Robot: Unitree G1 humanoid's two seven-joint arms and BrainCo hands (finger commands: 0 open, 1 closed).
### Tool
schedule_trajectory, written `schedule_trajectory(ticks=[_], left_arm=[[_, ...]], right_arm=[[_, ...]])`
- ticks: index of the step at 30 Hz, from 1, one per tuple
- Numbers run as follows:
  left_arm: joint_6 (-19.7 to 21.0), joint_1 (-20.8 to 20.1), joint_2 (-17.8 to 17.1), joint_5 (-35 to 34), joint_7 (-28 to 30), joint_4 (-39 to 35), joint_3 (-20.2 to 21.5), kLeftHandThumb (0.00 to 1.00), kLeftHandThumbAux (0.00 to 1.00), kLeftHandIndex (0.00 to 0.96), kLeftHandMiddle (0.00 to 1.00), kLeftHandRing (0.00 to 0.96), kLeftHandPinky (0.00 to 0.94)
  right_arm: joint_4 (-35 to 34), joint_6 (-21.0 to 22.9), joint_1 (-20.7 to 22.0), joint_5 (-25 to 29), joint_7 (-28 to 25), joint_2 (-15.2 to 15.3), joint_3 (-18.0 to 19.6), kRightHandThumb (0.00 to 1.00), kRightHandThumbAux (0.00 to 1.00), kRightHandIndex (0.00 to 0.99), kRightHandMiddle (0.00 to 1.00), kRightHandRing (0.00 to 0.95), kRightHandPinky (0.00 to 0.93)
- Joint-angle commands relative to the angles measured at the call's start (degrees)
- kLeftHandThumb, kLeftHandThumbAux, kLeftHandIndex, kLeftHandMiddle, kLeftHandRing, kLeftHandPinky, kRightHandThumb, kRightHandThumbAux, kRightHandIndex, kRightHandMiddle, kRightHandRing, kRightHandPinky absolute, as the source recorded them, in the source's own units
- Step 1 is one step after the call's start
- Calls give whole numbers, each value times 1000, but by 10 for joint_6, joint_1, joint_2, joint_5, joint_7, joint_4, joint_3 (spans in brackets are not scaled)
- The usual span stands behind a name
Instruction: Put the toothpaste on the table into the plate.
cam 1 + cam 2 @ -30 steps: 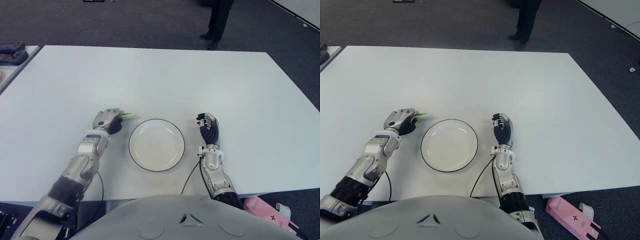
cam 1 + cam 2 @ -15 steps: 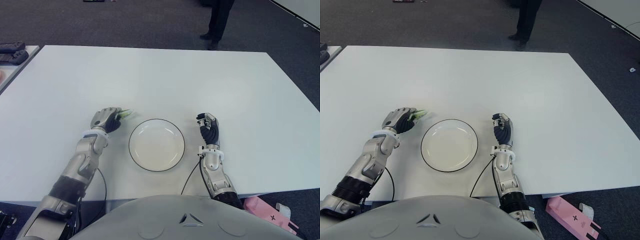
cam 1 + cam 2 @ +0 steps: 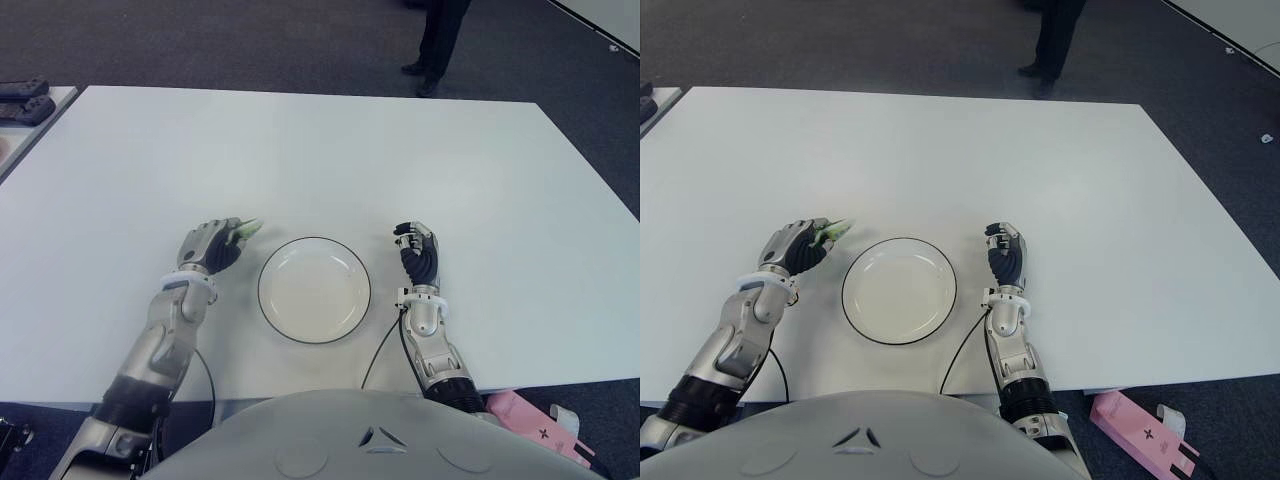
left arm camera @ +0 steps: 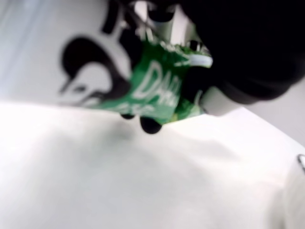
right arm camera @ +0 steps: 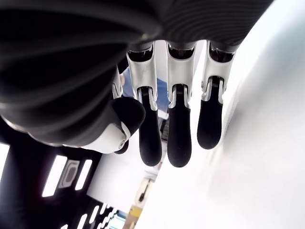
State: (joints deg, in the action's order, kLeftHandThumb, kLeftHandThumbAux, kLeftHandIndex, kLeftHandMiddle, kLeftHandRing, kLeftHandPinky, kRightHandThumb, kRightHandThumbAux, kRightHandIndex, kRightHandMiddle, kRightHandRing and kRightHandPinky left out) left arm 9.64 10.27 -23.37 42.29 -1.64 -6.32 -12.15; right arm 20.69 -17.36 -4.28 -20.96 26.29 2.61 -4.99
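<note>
My left hand (image 3: pixel 210 246) is shut on a green toothpaste tube (image 4: pixel 155 90), just left of the white plate (image 3: pixel 275 310) with a dark rim. The tube's pale green end (image 3: pixel 247 227) sticks out past the fingers toward the plate. In the left wrist view the tube hangs in the fingers a little above the white table (image 4: pixel 119 186). My right hand (image 3: pixel 417 257) shows to the right of the plate, fingers relaxed (image 5: pixel 179 143) and holding nothing.
The white table (image 3: pixel 330 160) stretches far beyond the plate. A person's legs (image 3: pixel 432 50) stand past its far edge. Dark objects (image 3: pixel 25 100) lie on another surface at the far left. A pink box (image 3: pixel 1145 432) lies on the floor at the lower right.
My left hand has drawn back slightly toward me with the tube and lifted it a little off the table. The right hand has not moved.
</note>
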Motion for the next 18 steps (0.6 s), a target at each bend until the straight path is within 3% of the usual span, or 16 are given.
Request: schedule_trajectory(ticks=[1,7,11,18], left_arm=[[-40,7,-12,18,-37,-34,2,718,706,441,880,878,892],[-95,29,-25,25,-72,-69,8,721,705,441,889,891,902],[-167,49,-46,28,-111,-91,16,722,705,441,892,894,893],[-257,34,-73,56,-149,-79,7,720,705,441,894,895,885]], right_arm=[[24,2,-1,-1,-1,3,0,833,693,405,472,511,510],[34,-4,4,1,-1,3,0,833,693,406,471,514,503],[40,-2,8,-1,2,3,0,834,693,409,470,505,483],[49,-4,13,2,2,4,-1,837,691,422,462,475,419]])
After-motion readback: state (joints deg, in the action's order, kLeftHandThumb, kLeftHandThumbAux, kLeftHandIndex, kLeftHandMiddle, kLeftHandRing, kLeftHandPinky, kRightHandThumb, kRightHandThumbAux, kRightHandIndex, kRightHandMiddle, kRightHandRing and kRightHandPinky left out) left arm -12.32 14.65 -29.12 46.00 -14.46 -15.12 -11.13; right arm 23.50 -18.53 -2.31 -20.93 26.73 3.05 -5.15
